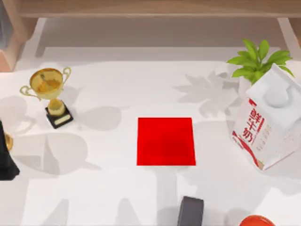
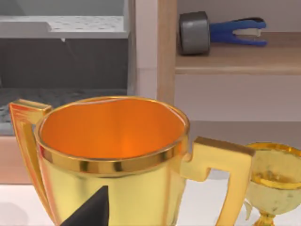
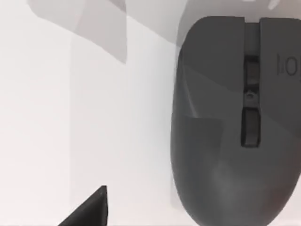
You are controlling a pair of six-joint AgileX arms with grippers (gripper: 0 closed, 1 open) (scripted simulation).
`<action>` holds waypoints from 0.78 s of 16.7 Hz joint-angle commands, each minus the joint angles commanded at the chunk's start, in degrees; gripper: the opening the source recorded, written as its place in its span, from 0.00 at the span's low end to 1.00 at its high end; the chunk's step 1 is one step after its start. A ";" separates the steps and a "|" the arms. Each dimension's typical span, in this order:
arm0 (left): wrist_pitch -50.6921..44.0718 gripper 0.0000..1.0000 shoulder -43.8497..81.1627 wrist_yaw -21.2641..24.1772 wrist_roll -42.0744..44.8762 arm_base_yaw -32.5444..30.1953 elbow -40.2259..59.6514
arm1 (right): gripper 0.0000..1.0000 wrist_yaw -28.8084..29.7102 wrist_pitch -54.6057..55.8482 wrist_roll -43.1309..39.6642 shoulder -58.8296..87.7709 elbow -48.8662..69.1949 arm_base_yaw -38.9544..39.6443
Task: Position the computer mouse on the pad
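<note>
The red pad [image 1: 166,141] lies bare at the centre of the white table [image 1: 117,188], while the computer mouse [image 1: 190,211] sits on the tabletop near the front edge, just beyond the pad's front right corner and apart from it. The right wrist view looks down on the mouse [image 3: 235,122] and a dark fingertip [image 3: 89,209] beside it; whether either gripper's fingers are open or closed cannot be told. The left wrist view faces a gold trophy [image 2: 110,160] at the table's left.

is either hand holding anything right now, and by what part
Cannot be told for certain, but nothing looks held: the dark grey rounded computer mouse lies free on the white table under the right wrist camera, off the flat red square pad.
</note>
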 joint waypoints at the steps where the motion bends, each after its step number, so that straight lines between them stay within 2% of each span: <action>1: 0.00 1.00 0.00 0.00 0.00 0.00 0.00 | 1.00 0.00 2.02 -0.07 0.46 -1.57 -0.06; 8: 0.00 1.00 0.00 0.00 0.00 0.00 0.00 | 1.00 -0.05 14.57 0.72 7.28 -7.45 0.98; 13: 0.00 1.00 0.00 0.00 0.00 0.00 0.00 | 1.00 0.12 15.92 0.86 8.50 -7.37 0.84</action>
